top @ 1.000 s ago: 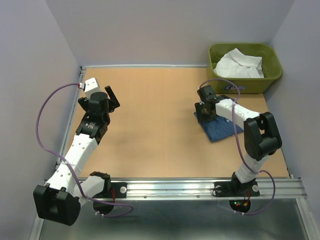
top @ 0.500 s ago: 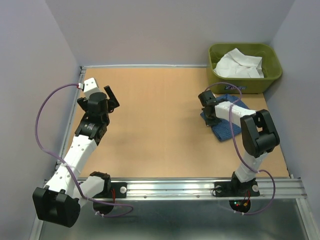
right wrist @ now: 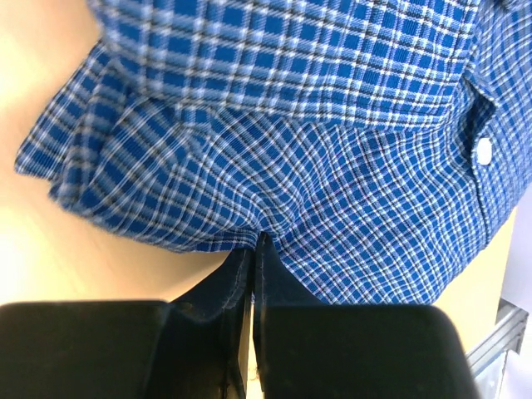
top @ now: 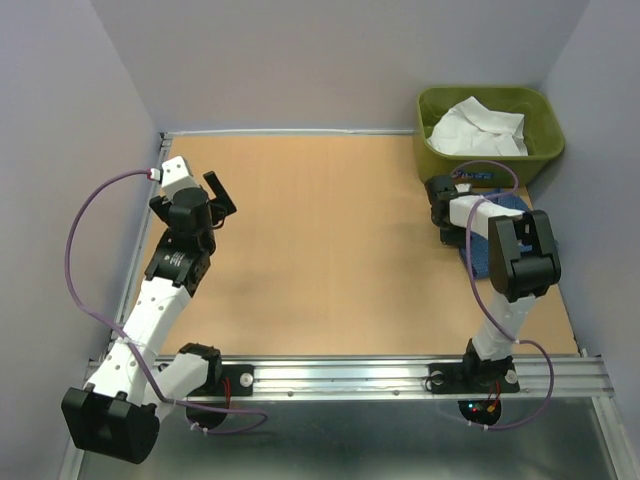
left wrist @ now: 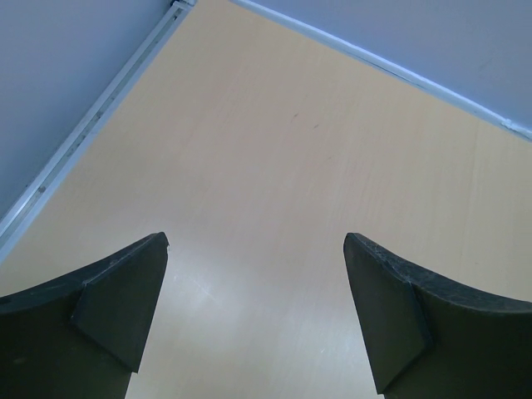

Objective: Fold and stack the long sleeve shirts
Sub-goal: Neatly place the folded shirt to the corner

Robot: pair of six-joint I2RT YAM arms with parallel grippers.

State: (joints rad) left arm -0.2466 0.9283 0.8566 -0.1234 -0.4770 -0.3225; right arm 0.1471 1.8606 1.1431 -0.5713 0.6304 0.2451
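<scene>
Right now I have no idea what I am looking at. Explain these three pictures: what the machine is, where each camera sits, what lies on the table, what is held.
The machine is two white robot arms bolted to the near edge of a wooden table, each ending in a two-finger gripper. The overhead picture looks down from behind them. The other two come from cameras on the wrists, looking along the fingers. The left gripper is open over bare table, holding nothing. The right gripper is shut, pinching the edge of a blue checked shirt that lies bunched on the table's right side. A white shirt sits crumpled in a green tub at the far right corner.
</scene>
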